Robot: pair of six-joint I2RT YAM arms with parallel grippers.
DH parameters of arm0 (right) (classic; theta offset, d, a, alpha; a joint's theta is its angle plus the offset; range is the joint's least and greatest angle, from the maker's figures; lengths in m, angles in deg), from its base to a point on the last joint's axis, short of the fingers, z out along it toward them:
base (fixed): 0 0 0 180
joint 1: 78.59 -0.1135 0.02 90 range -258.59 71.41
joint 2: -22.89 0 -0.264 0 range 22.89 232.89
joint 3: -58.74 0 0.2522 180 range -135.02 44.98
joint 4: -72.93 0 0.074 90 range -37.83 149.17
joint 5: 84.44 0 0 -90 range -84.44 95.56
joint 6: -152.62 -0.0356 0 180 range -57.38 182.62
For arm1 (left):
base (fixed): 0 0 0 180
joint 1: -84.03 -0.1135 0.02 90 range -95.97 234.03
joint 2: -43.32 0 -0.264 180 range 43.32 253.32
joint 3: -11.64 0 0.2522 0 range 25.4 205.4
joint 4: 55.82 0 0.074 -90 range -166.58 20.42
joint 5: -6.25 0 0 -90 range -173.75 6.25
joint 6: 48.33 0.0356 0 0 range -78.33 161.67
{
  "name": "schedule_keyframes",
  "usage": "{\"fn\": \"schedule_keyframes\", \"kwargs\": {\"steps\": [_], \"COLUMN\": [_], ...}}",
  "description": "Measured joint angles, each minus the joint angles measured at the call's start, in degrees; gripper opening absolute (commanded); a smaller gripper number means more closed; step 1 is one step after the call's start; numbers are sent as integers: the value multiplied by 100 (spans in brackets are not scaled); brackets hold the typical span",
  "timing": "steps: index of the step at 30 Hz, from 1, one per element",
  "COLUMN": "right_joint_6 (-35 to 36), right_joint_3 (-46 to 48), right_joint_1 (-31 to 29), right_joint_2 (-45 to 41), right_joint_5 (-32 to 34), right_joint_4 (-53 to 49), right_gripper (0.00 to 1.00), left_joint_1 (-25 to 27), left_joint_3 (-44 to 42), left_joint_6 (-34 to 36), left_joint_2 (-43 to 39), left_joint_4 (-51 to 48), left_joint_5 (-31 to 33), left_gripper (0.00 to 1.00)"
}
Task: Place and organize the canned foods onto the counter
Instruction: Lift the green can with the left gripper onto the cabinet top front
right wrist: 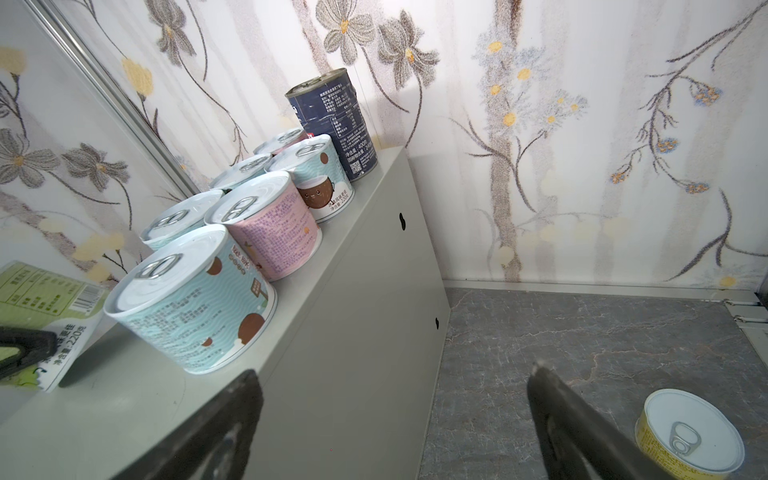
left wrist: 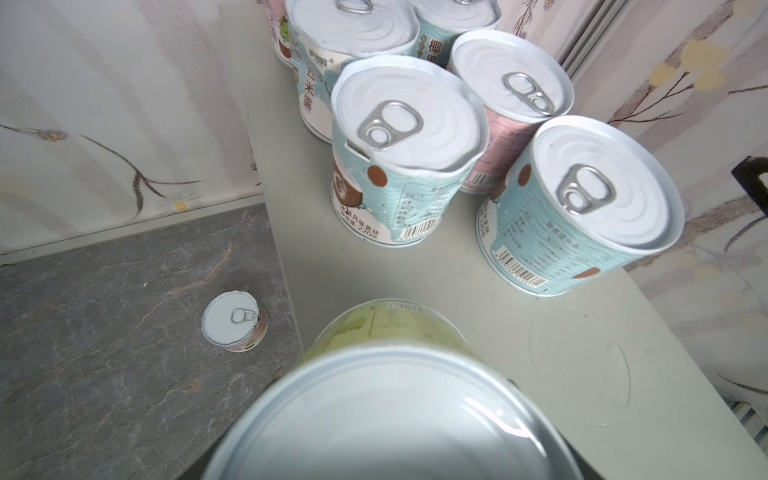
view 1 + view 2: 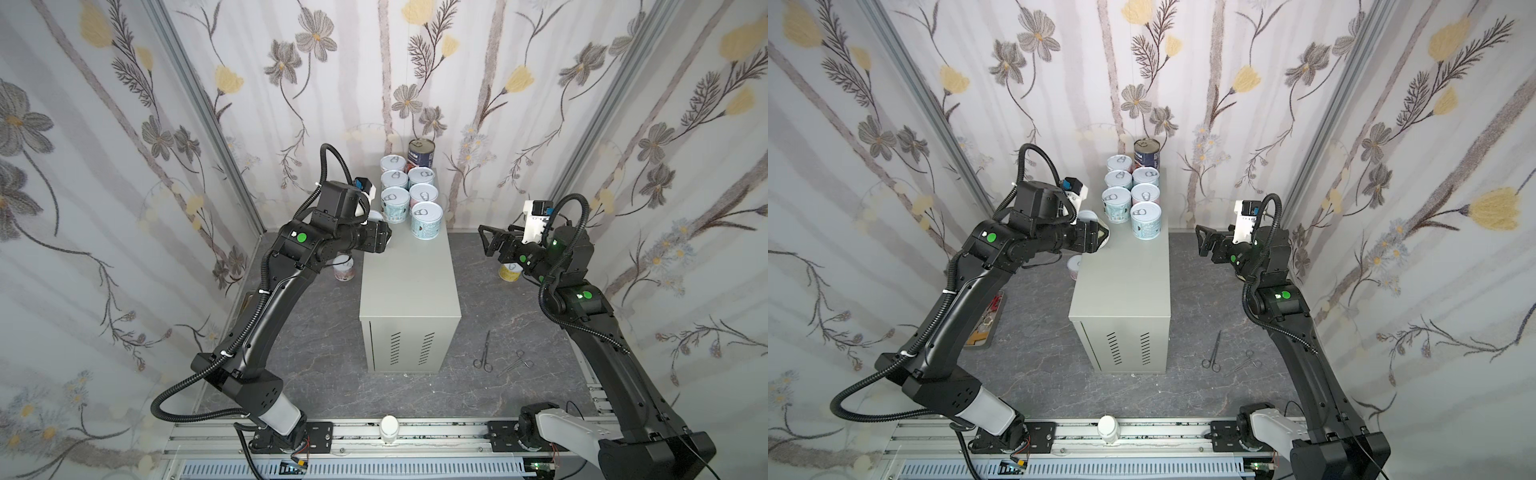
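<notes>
Far left, on the floor: a pink can stands upright, lid up, just beside the counter's left wall. It has not been picked up yet.

Your left gripper is clenched on the green can. It holds the can tilted over the left edge of the counter, lid end toward the wrist camera. In the right wrist view one finger presses on the label. The can is not set down.

Counter top, far end: six short cans stand in two rows, with the tall dark can at the far right by the wall. The near teal can ends the right row. I judge the free slot to be just near of the left-row teal can.

Handling: these are rigid tins, likely full, so expect some weight. The glossy sleeves are probably slick. The left-row teal can's sleeve stands ragged above its rim, so don't pinch there. Grip across the side wall at mid-height and level the can before lowering, since a tilted base could knock its neighbours.

Your right gripper is released, jaws wide and empty, in the air right of the counter. The yellow can stands upright on the floor below it, well apart from the scissors.
</notes>
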Motion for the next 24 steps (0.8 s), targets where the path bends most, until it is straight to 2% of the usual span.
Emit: {"fn": "schedule_keyframes", "kwargs": {"steps": [6,17,24], "right_joint_6": [35,129,133], "right_joint_3": [109,175,254], "right_joint_1": [2,0,0], "right_joint_2": [-181,-219,-269], "right_joint_5": [-11,-9,-9], "right_joint_4": [-160,-190,-192], "right_gripper": [100,100,100], "left_joint_1": [114,205,219], "left_joint_3": [442,520,494], "left_joint_6": [105,151,186], "left_joint_2": [398,535,527], "left_joint_4": [-96,-39,133], "left_joint_5": [15,92,-13], "left_gripper": [69,82,84]}}
